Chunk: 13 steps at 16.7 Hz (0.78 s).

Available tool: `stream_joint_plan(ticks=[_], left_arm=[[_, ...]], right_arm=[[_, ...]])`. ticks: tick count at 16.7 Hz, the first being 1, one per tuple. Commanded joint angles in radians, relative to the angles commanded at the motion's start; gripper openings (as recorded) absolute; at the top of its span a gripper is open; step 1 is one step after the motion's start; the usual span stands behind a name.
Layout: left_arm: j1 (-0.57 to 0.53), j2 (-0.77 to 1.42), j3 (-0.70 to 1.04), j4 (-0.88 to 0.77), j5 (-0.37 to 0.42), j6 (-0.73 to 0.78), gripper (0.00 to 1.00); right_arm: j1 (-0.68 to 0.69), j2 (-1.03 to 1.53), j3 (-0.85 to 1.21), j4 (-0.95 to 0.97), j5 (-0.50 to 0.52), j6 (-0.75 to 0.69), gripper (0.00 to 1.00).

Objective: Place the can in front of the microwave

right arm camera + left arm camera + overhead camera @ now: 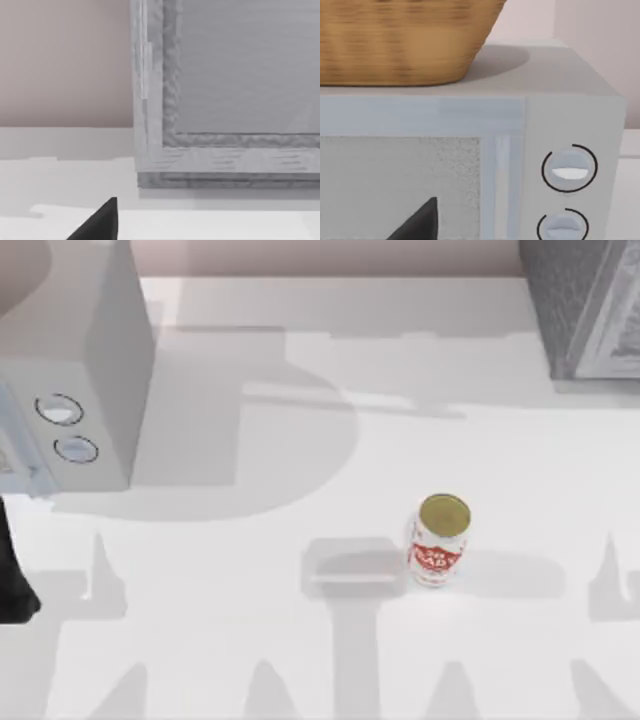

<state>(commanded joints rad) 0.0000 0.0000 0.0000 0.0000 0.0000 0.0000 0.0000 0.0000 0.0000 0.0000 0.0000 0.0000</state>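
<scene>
- Standing upright on the table [250,570], right of centre, the can [439,540] is seen well apart from the microwave [85,370] at the left rear.
- Neither gripper is near it; the right arm is judged the nearer.
- Left gripper faces the microwave front; only a dark fingertip [420,222] is seen, so its opening cannot be told.
- Right fingertip [100,222] likewise.
</scene>
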Motion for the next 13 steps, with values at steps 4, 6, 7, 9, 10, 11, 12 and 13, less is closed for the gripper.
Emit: stream_joint_plan(ticks=[4, 6, 7, 9, 10, 11, 12, 13], left_arm=[[-0.009, 0.026, 0.028, -0.017, 0.000, -0.001, 1.00], [-0.032, 0.091, 0.096, -0.058, 0.000, -0.003, 1.00], [-0.048, 0.138, 0.145, -0.088, 0.000, -0.004, 1.00], [-0.089, 0.254, 0.267, -0.163, 0.001, -0.008, 1.00], [-0.112, 0.323, 0.338, -0.206, 0.001, -0.010, 1.00], [-0.139, 0.400, 0.418, -0.255, 0.001, -0.012, 1.00], [-0.168, 0.482, 0.503, -0.307, 0.001, -0.014, 1.00], [-0.198, 0.569, 0.592, -0.363, 0.001, -0.017, 1.00]], right_arm=[[0.000, 0.000, 0.000, 0.000, 0.000, 0.000, 1.00], [0.000, 0.000, 0.000, 0.000, 0.000, 0.000, 1.00], [0.000, 0.000, 0.000, 0.000, 0.000, 0.000, 1.00], [0.000, 0.000, 0.000, 0.000, 0.000, 0.000, 1.00], [0.000, 0.000, 0.000, 0.000, 0.000, 0.000, 1.00], [0.000, 0.000, 0.000, 0.000, 0.000, 0.000, 1.00], [0.000, 0.000, 0.000, 0.000, 0.000, 0.000, 1.00], [0.000, 0.000, 0.000, 0.000, 0.000, 0.000, 1.00]])
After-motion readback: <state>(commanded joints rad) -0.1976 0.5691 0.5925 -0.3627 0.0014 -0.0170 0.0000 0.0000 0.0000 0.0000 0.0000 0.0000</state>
